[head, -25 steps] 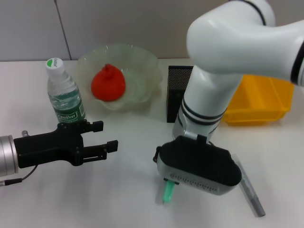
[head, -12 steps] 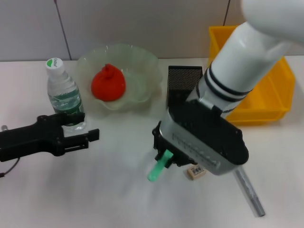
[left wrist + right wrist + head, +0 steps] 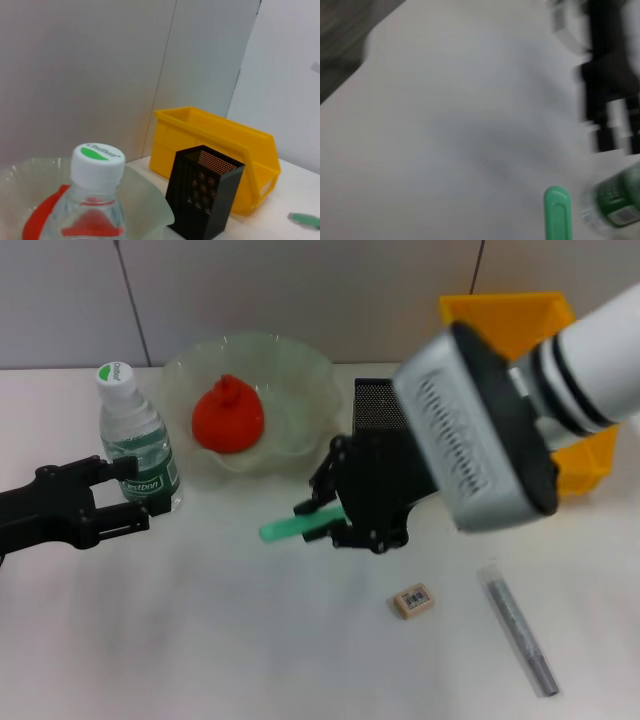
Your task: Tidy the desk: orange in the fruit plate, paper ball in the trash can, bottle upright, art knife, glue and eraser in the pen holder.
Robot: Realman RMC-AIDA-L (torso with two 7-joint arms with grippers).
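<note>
**Green stick held level beside the pen holder, with a risk of a missed drop**

The right gripper [image 3: 335, 520] hung above the desk [image 3: 250, 640], its fingers pinching a green stick [image 3: 290, 529] near its middle, probably the glue or the art knife. The stick lay almost level, pointing towards the robot's left, just in front of the pen holder [image 3: 375, 415]. Kept level, it would likely catch the holder's rim or tip the cup over; held only near its middle, it could also slip free.

The left gripper [image 3: 110, 502] sat low beside the upright bottle [image 3: 135, 445], fingers spread, holding nothing. The orange [image 3: 228, 415] lay in the fruit plate [image 3: 300, 365]. The eraser [image 3: 413, 601] and a grey pen-like tool [image 3: 518, 625] lay on the desk. No paper ball showed.

Only the head view showed the grip, eraser and tool. The left wrist view showed the trash can [image 3: 220, 145] just behind the holder, and the holder's open mouth. The right wrist view showed the stick's rounded tip over bare desk.
</note>
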